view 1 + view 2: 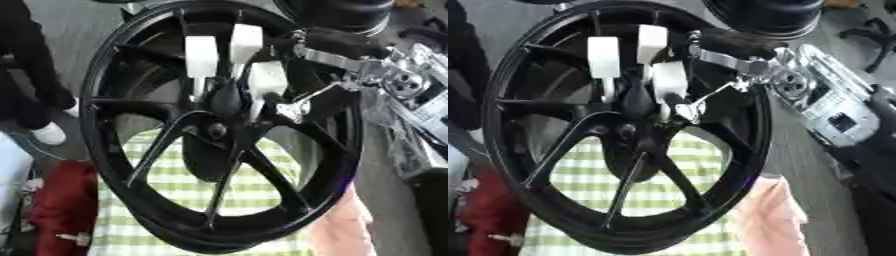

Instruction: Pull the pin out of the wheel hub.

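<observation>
Reaching in from the right, metal fingers of the right hand are beside the hub centre of the flat-lying black spoked alloy wheel. Pin can't be made out, so whether it is still seated is unclear. Green-checked cloth beneath. Left hand unseen.

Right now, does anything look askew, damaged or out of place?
Nothing looks damaged. The wheel lies flat but leans in the picture, which may be head tilt. The right hand has its metal fingers at the hub. I cannot make out the pin.
</observation>
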